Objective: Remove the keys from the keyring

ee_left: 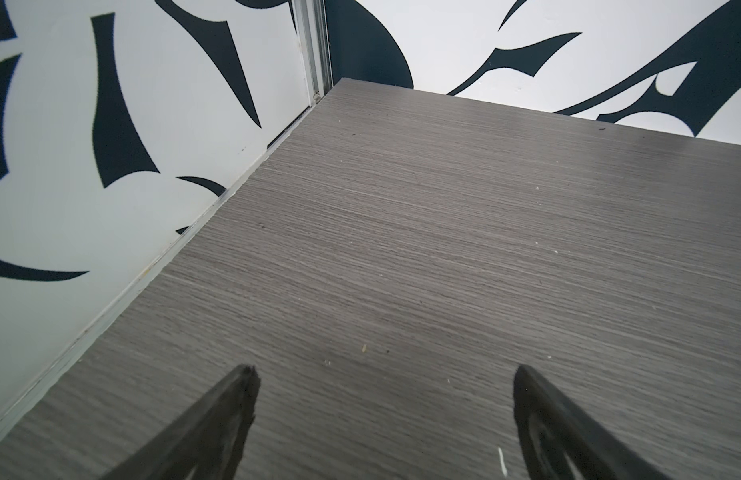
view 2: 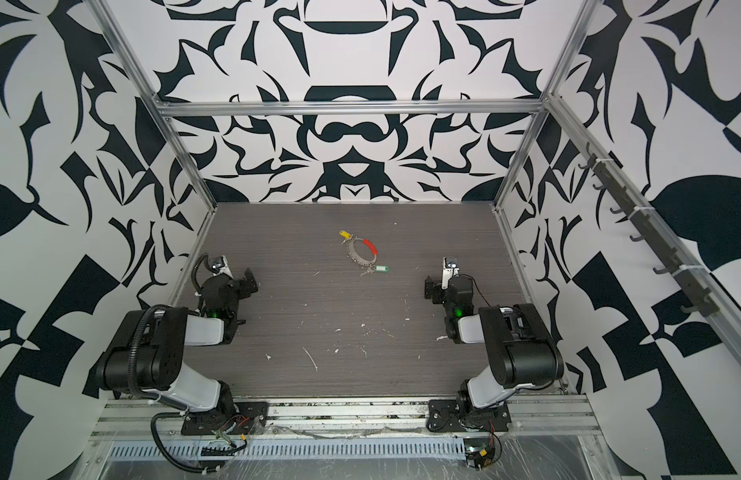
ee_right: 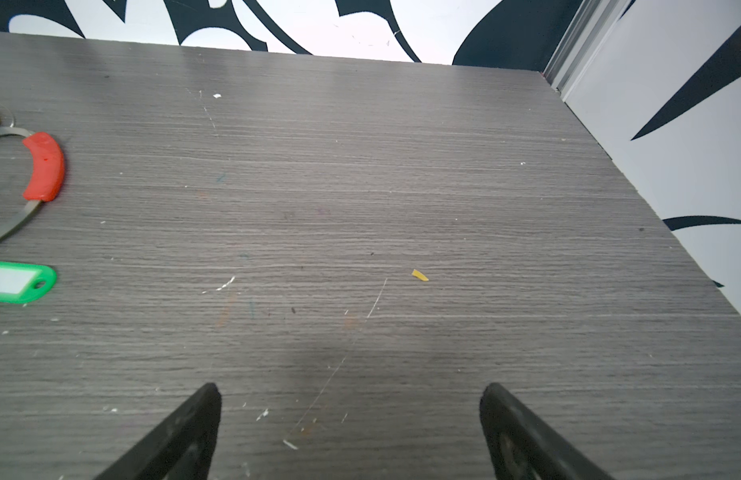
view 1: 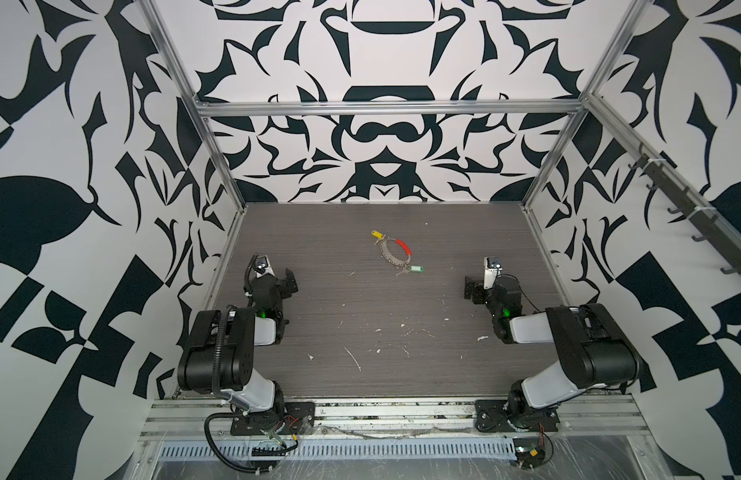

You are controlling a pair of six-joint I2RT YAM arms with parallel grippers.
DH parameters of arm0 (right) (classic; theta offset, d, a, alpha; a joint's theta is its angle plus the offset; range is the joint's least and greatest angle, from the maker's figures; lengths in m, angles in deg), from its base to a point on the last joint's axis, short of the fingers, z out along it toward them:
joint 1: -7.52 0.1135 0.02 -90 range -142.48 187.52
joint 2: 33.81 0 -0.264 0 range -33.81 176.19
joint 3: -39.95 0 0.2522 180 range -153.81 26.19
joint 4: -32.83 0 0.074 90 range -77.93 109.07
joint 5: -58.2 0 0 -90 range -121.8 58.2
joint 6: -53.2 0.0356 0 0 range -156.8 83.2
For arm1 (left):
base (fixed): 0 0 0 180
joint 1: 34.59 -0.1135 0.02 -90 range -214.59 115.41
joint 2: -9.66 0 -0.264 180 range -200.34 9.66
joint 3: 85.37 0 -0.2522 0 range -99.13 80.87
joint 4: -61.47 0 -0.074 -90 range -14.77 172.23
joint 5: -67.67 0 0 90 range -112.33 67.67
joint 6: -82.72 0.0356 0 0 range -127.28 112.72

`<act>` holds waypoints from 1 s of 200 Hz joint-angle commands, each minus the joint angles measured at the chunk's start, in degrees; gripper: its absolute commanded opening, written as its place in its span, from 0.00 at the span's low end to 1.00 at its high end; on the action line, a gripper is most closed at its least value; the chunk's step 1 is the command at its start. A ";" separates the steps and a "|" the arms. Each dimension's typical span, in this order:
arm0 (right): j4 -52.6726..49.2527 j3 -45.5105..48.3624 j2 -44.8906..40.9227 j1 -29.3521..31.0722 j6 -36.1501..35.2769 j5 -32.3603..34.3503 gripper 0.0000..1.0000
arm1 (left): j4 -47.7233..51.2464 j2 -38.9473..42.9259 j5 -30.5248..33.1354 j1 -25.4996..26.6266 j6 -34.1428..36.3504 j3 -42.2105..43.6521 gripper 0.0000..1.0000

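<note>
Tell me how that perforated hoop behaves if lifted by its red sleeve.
The flat silvery perforated hoop probably stays stiff, though lying flush on the grey table it may resist pinching. Its thicker red curved plastic sleeve likely grips easier. The yellow-tagged key and green-tagged key would probably dangle.

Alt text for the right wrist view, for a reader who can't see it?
The right gripper, open and empty, hovers over the grey wood-grain table. At the frame's edge lie part of the keyring with its red sleeve and a green key tag.
</note>
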 commanded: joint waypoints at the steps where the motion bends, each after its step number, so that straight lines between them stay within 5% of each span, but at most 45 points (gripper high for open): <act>1: 2.14 -1.32 -0.28 -0.21 -0.15 0.54 1.00 | -2.04 -0.57 0.59 0.00 -0.54 -1.04 0.99; 131: 1.96 -1.39 -1.47 -0.15 1.06 2.96 1.00 | -2.74 0.33 0.47 0.11 -0.42 -0.62 0.99; 200: -27.58 -13.33 -8.10 1.54 7.54 14.11 1.00 | 28.08 14.63 0.34 0.57 -4.23 -10.33 0.99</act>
